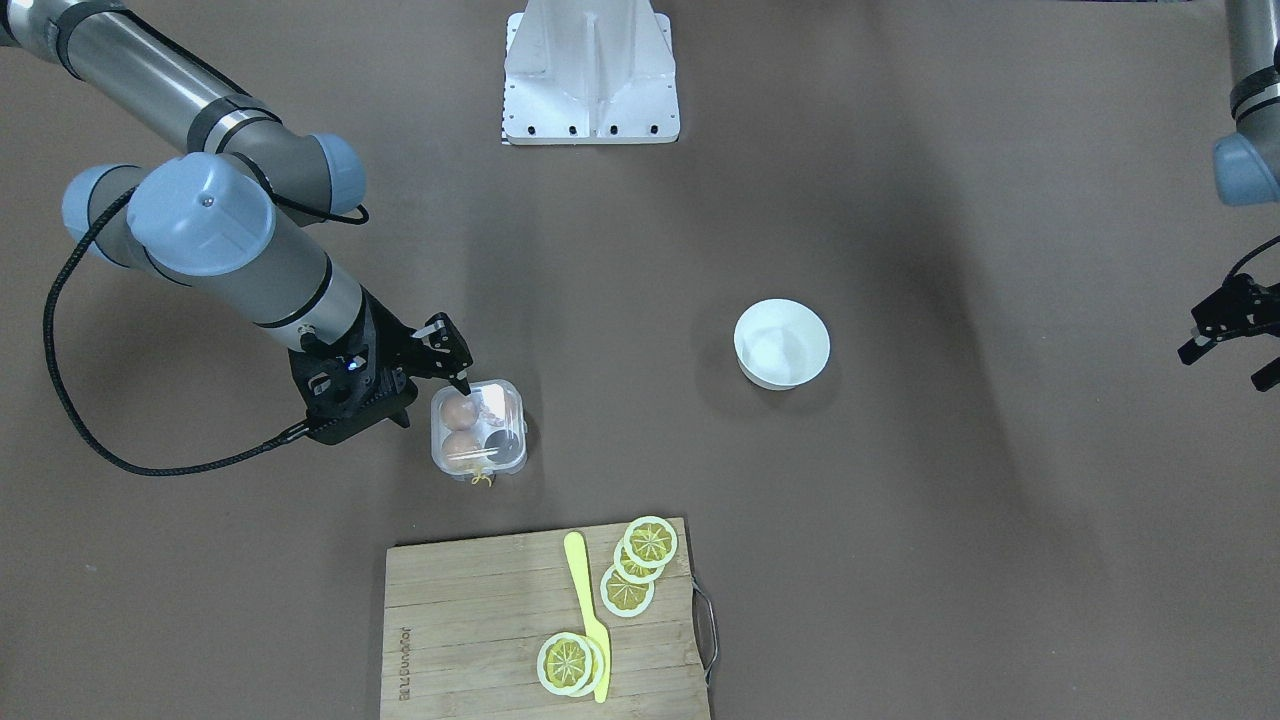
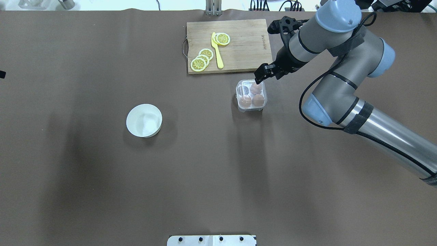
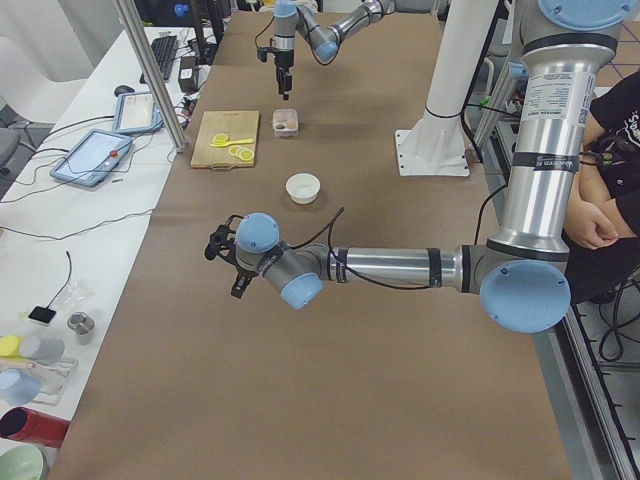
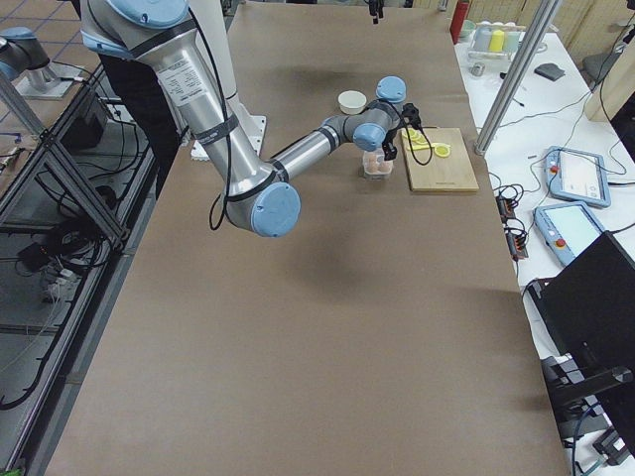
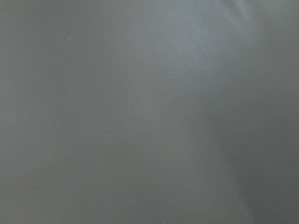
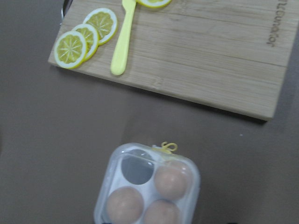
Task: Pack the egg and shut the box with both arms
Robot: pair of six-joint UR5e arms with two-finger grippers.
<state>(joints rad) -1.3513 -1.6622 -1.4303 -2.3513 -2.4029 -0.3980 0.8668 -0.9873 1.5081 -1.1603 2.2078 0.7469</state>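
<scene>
Brown-covered table [image 2: 218, 177] fills the overhead view. Left view: white side bench [image 3: 50, 285] at 9 o'clock, holding tablets [image 3: 92, 157]. Right view: tiled floor [image 4: 45, 10] at 11 o'clock.

The table [image 2: 218, 171] is viewed from overhead, opposite and both ends; the box [image 6: 147, 186] is shared, closest from the right wrist.

This is a robot lab. A left arm [image 3: 390, 268] and a right arm [image 2: 341, 85], both big and silver, work at a long brown table [image 4: 327, 347]. A side desk [image 3: 60, 230] holds screens [image 3: 95, 157], a keyboard [image 3: 163, 52] and wires [image 3: 40, 235]. Metal poles [image 3: 150, 75] stand by. A person [image 3: 605, 150] sits near.
</scene>
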